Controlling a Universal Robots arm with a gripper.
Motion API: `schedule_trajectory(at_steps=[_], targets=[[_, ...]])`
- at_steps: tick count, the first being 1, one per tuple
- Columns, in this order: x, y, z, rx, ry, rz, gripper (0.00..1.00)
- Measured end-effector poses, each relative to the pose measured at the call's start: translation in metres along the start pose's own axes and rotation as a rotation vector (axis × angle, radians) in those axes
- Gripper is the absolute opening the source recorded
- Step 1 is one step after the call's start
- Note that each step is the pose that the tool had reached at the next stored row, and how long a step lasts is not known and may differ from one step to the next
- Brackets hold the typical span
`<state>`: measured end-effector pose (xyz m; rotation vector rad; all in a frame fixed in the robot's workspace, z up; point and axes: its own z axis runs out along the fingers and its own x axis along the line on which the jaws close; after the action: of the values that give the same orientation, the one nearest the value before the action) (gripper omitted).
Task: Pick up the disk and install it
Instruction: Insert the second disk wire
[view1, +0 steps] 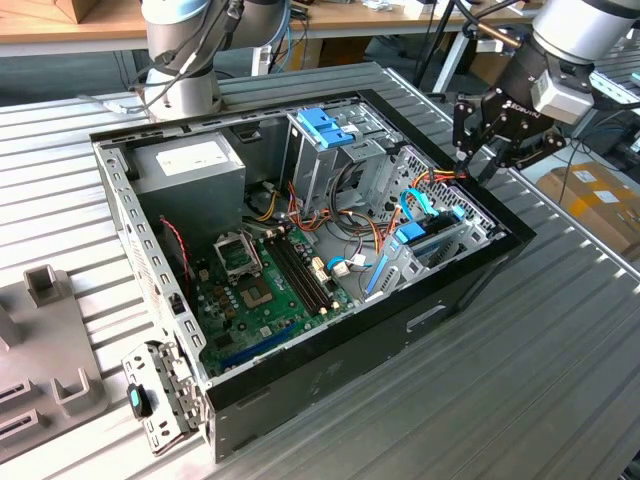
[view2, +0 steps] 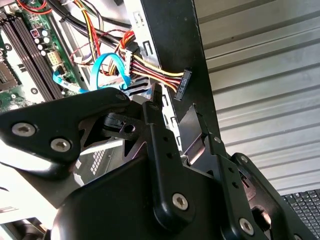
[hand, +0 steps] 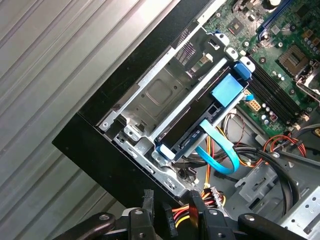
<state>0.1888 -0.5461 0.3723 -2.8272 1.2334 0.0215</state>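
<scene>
Blue-railed disk seemingly edge-up in cage

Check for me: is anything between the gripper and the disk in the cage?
Yes. In the first wrist view, a blue flat cable loops across the open end of the cage, between the open gripper and the disk. A black plug on coloured wires sits close against the gripper.

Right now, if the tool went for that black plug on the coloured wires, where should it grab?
Probably the black plug by its body, pinched across its long flat sides, approaching from its free end by the case wall: the coloured wires leave the opposite side. The tool hangs open nearby.
</scene>
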Motion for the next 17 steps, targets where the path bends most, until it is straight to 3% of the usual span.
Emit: schedule_trajectory(at_steps=[9, 17], targets=[[-0.0012, -0.0057, 0.0014, -0.0001, -0.0003, -0.006, 0.42], [0.0007, -0.0079, 0.0053, 0.0005, -0.0012, -0.127, 0.42]])
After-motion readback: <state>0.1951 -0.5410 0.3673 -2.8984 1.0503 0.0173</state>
